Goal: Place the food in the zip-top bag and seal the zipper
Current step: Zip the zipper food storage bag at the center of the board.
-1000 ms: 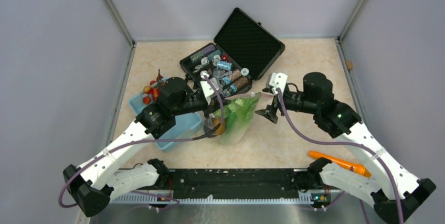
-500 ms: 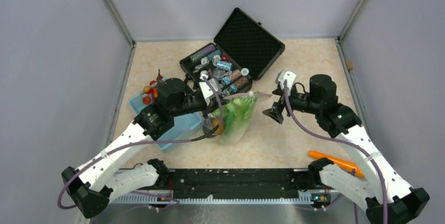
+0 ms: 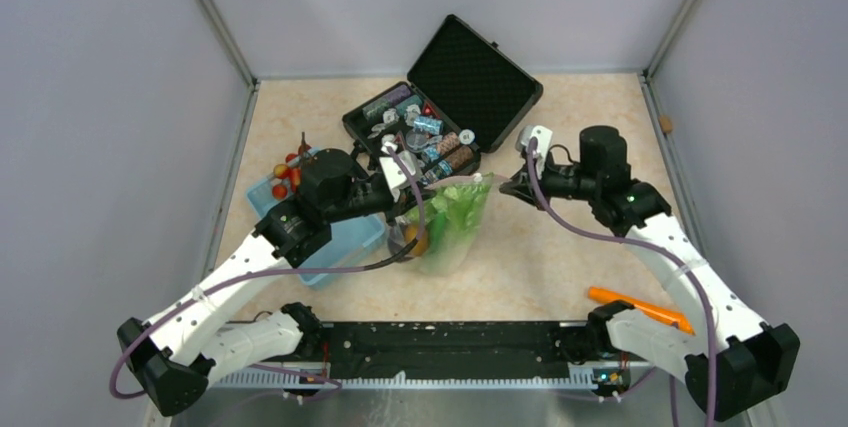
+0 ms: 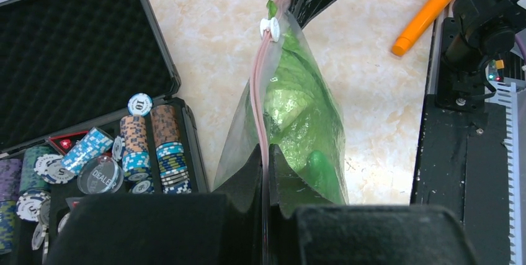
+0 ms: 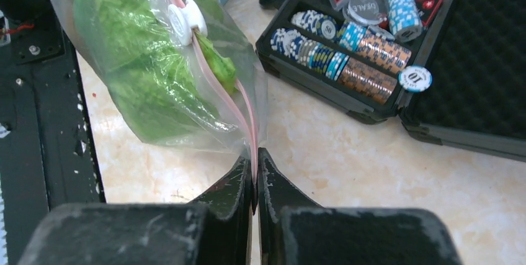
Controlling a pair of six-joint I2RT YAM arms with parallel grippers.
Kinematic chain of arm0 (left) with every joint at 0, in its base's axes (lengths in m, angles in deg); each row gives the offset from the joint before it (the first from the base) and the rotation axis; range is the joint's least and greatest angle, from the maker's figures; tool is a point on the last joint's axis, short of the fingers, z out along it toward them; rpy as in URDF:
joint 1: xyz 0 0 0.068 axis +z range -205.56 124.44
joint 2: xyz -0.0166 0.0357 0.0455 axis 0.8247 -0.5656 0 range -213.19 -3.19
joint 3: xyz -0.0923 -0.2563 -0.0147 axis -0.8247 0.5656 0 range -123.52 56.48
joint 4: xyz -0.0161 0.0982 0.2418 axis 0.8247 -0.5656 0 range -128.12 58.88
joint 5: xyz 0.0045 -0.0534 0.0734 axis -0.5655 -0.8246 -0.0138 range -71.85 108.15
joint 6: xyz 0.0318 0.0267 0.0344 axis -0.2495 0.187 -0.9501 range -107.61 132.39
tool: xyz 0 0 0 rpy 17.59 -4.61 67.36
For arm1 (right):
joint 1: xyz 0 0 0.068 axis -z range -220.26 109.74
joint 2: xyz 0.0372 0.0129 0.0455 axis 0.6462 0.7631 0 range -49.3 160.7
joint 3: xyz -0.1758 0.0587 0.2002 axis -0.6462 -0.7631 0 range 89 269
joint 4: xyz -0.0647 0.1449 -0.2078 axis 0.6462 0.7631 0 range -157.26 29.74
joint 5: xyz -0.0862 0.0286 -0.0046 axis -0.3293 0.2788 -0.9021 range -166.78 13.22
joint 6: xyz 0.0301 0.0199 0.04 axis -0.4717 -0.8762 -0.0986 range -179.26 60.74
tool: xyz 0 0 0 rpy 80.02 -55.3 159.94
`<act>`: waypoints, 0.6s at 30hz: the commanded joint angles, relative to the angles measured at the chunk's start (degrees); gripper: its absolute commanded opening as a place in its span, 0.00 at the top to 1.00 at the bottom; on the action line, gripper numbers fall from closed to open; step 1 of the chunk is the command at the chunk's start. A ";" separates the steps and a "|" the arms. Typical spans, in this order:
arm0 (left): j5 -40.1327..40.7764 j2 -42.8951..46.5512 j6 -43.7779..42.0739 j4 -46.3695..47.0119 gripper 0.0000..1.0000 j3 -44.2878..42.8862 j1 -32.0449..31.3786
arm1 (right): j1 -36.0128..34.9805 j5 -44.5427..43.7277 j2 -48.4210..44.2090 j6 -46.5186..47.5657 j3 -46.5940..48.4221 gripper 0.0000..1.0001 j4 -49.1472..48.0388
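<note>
Where the arm bases meet the near edge of the tabletop (image 3: 560,257), an orange tool (image 3: 645,309) lies beside the right base. Mid-tabletop, the zip-top bag (image 3: 452,222) sits between the arms and contains green leafy food (image 4: 298,110) and an orange (image 3: 420,243). The left end effector (image 4: 265,153) is closed on one end of the pink zipper (image 4: 263,91). The right end effector (image 5: 255,159) is closed on the opposite end, with the white slider (image 5: 186,20) nearby. A light blue basket (image 3: 340,247) sits left of the bag, with red cherry tomatoes (image 3: 285,175) at its far corner. Farthest back, the black case (image 3: 440,117) lies open.
</note>
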 commanded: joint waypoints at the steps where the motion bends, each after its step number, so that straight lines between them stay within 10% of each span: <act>1: 1.78 1.09 -0.71 1.47 1.00 -0.63 -0.16 | 0.51 6.38 -3.73 0.64 5.76 1.00 -2.93; 9: 1.94 1.80 6.21 13.70 1.00 0.58 0.09 | 0.43 10.32 -7.25 -4.53 14.28 1.00 -0.72; 13: -3.80 -3.12 5.31 5.30 1.00 -8.38 0.30 | -10.93 -1.07 2.72 1.65 29.21 1.00 24.10; 16: 0.24 -1.25 7.46 12.23 1.00 -5.74 0.24 | -20.60 -15.60 -3.05 -1.16 23.20 1.00 13.61; 18: 1.57 -2.13 6.99 12.35 0.63 -5.20 0.38 | -20.59 -24.42 5.01 0.72 27.18 1.00 25.29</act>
